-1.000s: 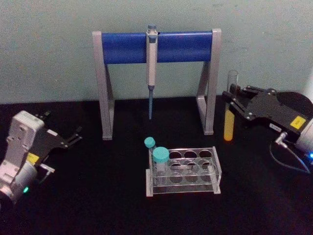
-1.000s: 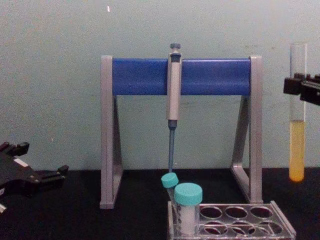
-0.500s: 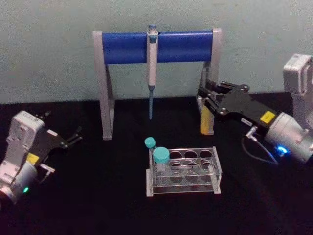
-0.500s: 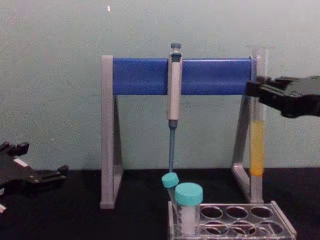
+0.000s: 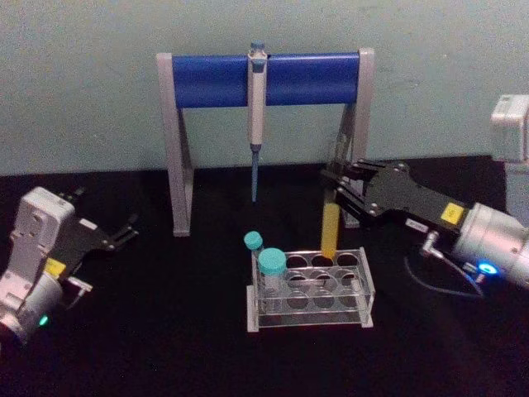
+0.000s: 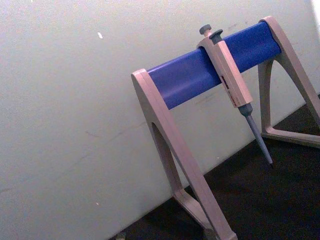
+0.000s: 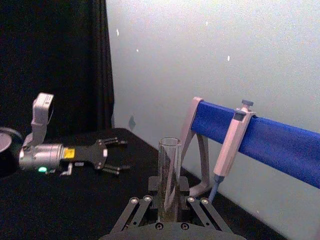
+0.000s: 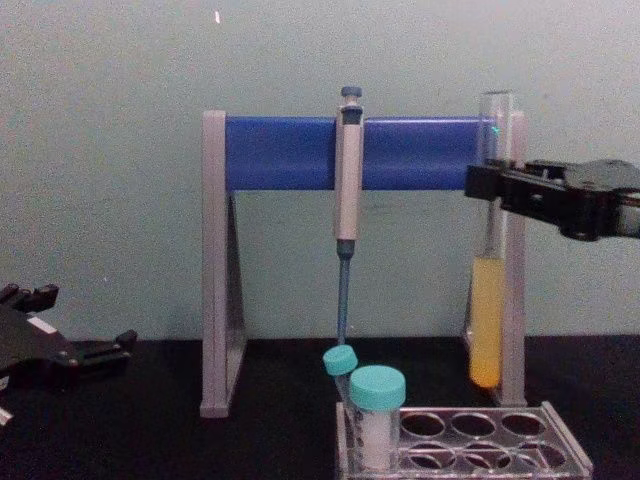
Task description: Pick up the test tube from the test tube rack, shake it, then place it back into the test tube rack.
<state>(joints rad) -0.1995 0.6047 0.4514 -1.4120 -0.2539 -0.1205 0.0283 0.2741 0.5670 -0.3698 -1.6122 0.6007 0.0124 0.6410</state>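
right pincer [image 5: 337, 188] holding test tube [image 5: 330, 231] over rack [image 5: 364, 287]; left pincer [image 5: 106, 212] parked

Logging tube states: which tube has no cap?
The long test tube with yellow liquid, held by the right gripper; the other tubes, in the rack, are teal-capped.

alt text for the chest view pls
The right claw, reaching in from the right, holds the test tube nearly upright, its yellow-filled bottom just above the test tube rack. Two teal-capped tubes stand at the rack's left end; behind, a pipette hangs on a blue-barred stand, and the left claw rests at lower left.
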